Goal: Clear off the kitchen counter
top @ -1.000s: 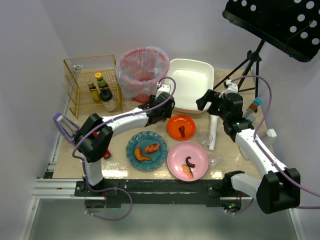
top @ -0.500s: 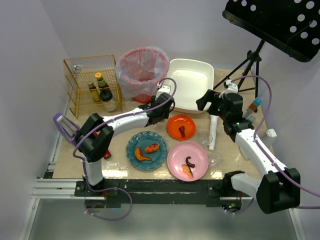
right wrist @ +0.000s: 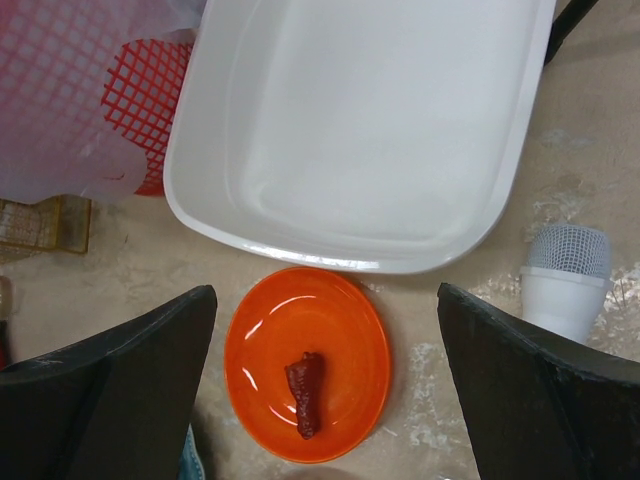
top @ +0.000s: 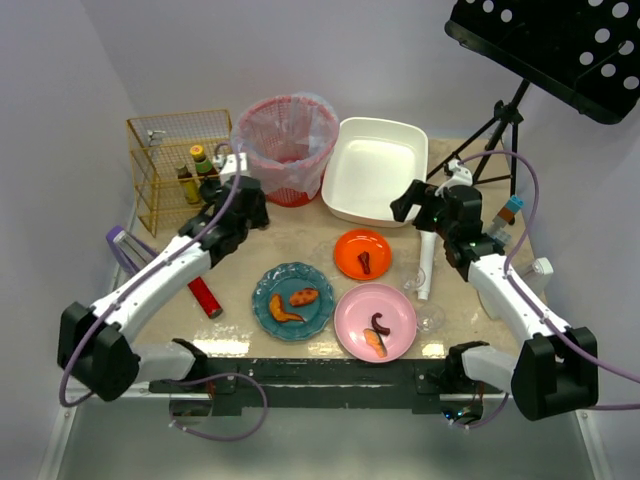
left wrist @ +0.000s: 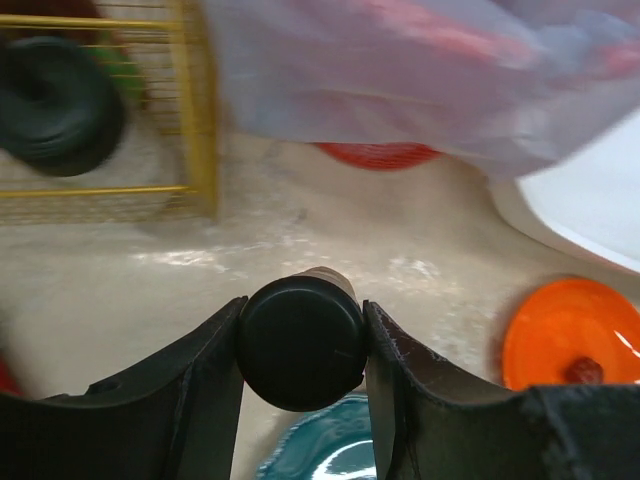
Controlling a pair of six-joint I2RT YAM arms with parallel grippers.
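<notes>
Beige marbled desk point(top: 300, 240), black front rail, spans beneath both arms. Orange plate point(right wrist: 340, 330) holds one dark-red scrap point(right wrist: 305, 392); wire basket point(top: 160, 150) holds bottles point(top: 207, 187). Left end effector point(left wrist: 300, 320) clamps a black cap point(left wrist: 300, 350) — right end effector point(right wrist: 322, 295) gapes open.

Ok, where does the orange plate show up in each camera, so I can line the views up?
Top external: the orange plate sits near the centre of the picture, just in front of the white tub.
Left wrist: the plate is at the lower right edge, with a corner of the tub above it.
Right wrist: the plate is at bottom centre, directly below the tub.
Shared landmark: the white tub, next to the plate in all three.
</notes>
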